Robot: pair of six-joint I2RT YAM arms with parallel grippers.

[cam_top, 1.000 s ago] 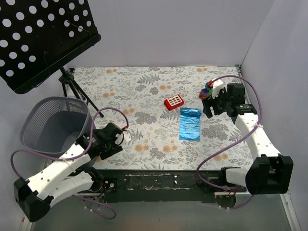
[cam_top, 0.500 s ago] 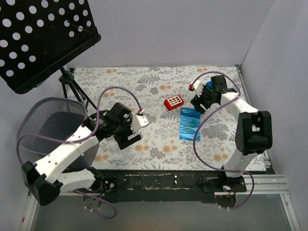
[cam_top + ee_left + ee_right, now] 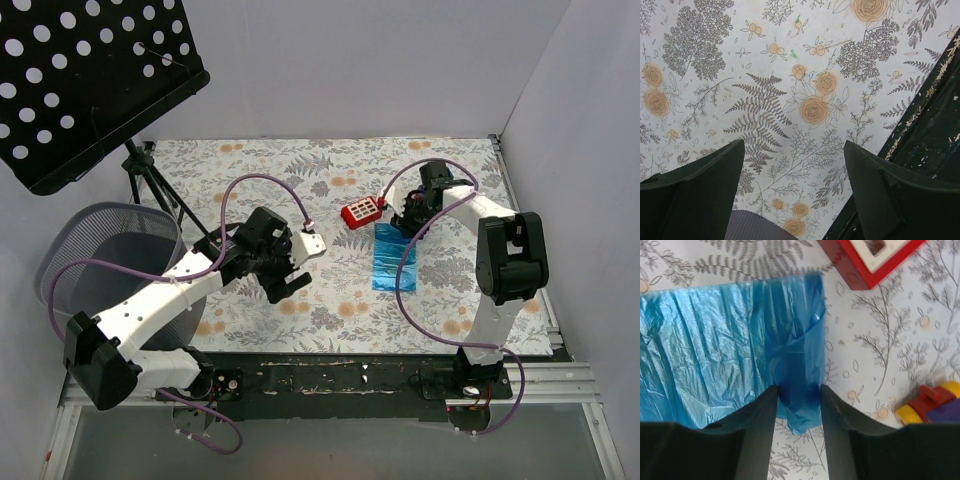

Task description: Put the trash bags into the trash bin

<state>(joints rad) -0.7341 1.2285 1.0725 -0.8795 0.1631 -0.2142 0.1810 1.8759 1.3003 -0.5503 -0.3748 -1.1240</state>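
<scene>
Apparently pinching, right claw [image 3: 797, 391] on trash bag [image 3: 715, 340] fold, left claw [image 3: 793, 146] spread.

**Bright, even light with soft shadows**

Diffuse light from above fills all three views. The white left robot arm [image 3: 150, 305] casts a faint, soft-edged shadow on the pale floral-printed tablecloth [image 3: 320, 180]. The crinkly bright blue translucent plastic bag [image 3: 715, 340] carries a gentle sheen, without harsh glare.
</scene>
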